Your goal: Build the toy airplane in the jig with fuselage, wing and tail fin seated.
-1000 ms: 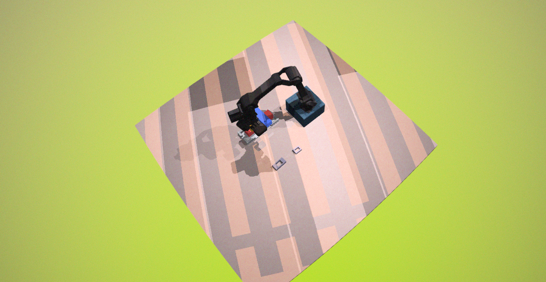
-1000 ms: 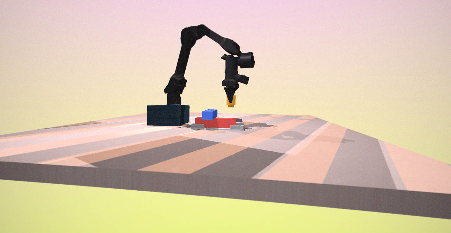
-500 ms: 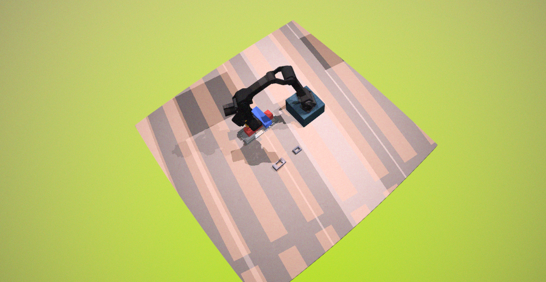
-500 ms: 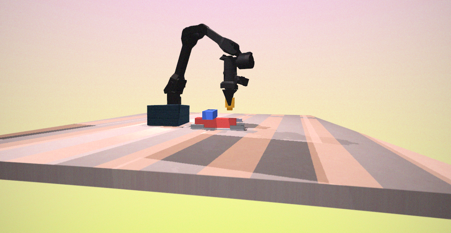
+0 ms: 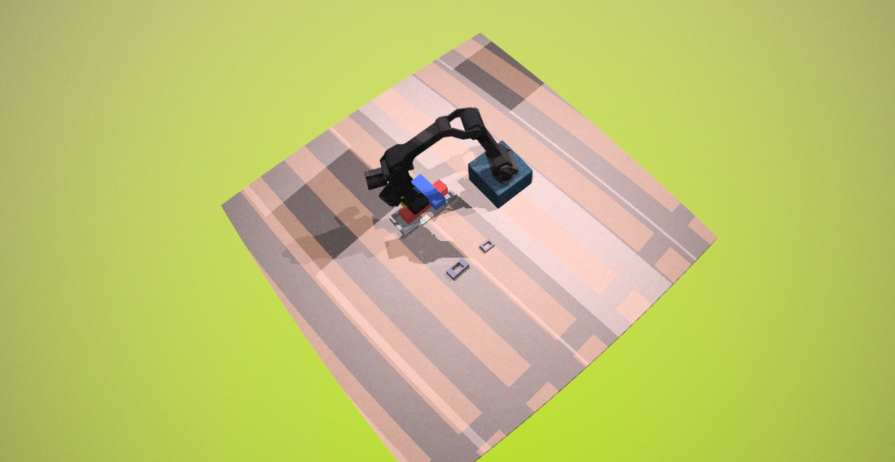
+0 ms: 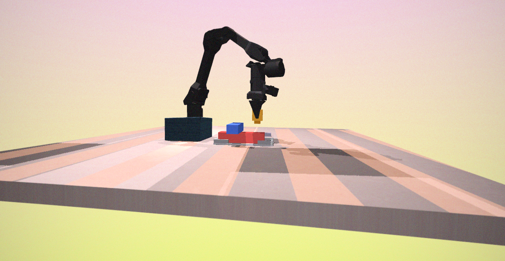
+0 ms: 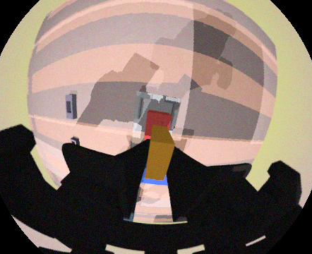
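Observation:
The red fuselage (image 5: 408, 214) (image 6: 246, 138) (image 7: 158, 118) lies flat in the grey cradle (image 5: 410, 231) (image 6: 221, 142) (image 7: 137, 106). The blue wing (image 5: 429, 191) (image 6: 234, 128) lies across the top of the fuselage, down on it; its tab is hidden. My gripper (image 6: 257, 115) (image 7: 157, 143) is shut on the yellow-orange tail fin (image 6: 260, 113) (image 7: 160, 159). It holds the fin upright, tab downward, above the end of the fuselage away from the arm's base. The exterior view shows a gap between the tab and the fuselage. The tail socket is hidden under the fin in the wrist view.
Two small grey rectangular holders lie on the table beside the cradle, the larger holder (image 5: 457, 268) (image 7: 71, 106) and the smaller holder (image 5: 487, 245) (image 7: 75, 141). The arm stands on a dark blue base block (image 5: 498, 191) (image 6: 182, 129), near the wing end of the cradle.

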`<state>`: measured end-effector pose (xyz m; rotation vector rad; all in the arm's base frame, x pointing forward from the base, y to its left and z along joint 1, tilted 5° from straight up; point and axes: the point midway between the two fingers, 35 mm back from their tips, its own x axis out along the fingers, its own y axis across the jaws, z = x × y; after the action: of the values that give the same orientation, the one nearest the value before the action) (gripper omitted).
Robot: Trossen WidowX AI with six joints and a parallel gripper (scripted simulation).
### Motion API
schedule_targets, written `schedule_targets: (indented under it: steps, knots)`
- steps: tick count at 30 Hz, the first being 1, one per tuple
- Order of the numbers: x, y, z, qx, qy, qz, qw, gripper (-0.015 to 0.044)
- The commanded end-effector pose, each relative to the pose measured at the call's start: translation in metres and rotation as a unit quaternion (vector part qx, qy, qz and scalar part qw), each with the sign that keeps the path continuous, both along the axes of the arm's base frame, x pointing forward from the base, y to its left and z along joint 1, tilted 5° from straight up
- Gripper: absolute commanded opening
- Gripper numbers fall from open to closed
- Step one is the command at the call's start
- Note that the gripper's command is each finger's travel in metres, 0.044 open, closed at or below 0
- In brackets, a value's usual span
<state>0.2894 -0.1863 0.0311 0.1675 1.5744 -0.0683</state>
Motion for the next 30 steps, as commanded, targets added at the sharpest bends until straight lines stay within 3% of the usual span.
schedule_targets:
  steps: [1, 30]
  knots:
    - [0.000, -0.001, 0.000, -0.001, 0.000, 0.002, 1.000, 0.0065]
    - [0.000, 0.001, -0.040, -0.001, 0.000, 0.002, 1.000, 0.0065]
